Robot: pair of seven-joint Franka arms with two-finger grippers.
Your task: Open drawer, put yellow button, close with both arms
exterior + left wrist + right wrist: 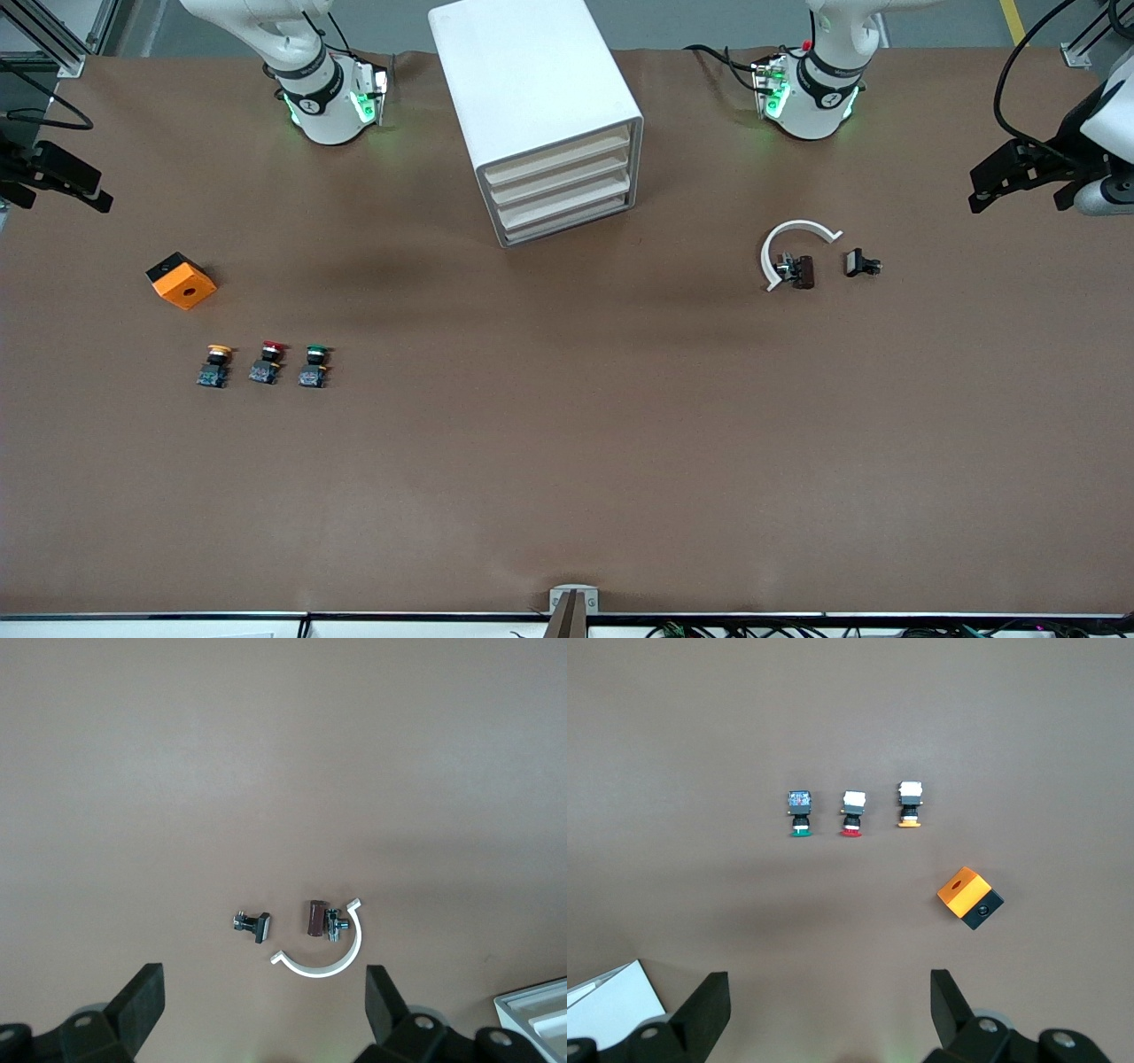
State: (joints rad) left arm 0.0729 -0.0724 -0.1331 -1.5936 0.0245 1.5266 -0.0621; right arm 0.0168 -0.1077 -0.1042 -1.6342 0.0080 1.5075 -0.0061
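The white cabinet stands between the two arm bases, and its topmost drawer is shut flush like those below it. The yellow button stands on the table toward the right arm's end, first in a row with a red one and a green one. My right gripper hangs open and empty high over the table's right-arm end, with the buttons in its view. Over the left-arm end my left gripper is also raised, open and holding nothing.
The red button and the green button stand beside the yellow one. An orange box sits farther from the front camera than the buttons. Toward the left arm's end lie a white C-shaped clip, a brown part and a black part.
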